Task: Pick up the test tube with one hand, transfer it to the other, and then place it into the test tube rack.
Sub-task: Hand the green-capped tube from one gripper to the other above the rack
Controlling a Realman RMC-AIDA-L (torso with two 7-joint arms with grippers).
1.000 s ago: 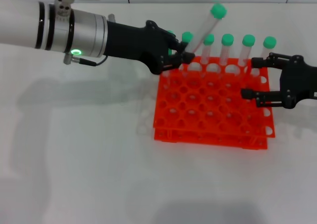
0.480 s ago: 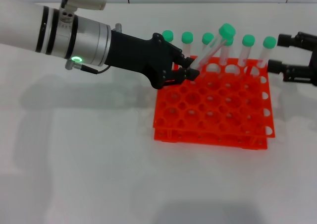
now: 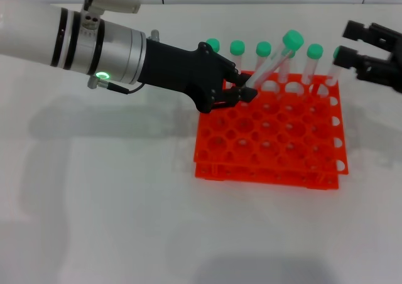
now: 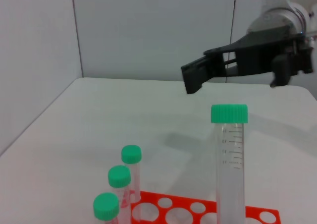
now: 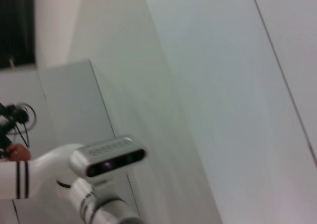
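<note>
My left gripper (image 3: 244, 90) is shut on the lower end of a clear test tube (image 3: 270, 65) with a green cap. It holds the tube tilted, cap up and to the right, over the back rows of the orange-red test tube rack (image 3: 264, 174). In the left wrist view the held tube (image 4: 231, 159) stands close up above the rack (image 4: 184, 205). My right gripper (image 3: 349, 43) is open and empty, raised beyond the rack's back right corner. It also shows large in the left wrist view (image 4: 198, 78).
Several other green-capped tubes (image 3: 237, 49) stand upright in the rack's back row; three of them show in the left wrist view (image 4: 120, 177). The rack sits on a white table (image 3: 113, 202). The right wrist view shows walls, my left arm with its wrist camera, and part of a person's hand.
My left gripper has tilted the tube further to the right and moved it level over the rack. My right gripper has drawn back up and to the right, away from the rack.
</note>
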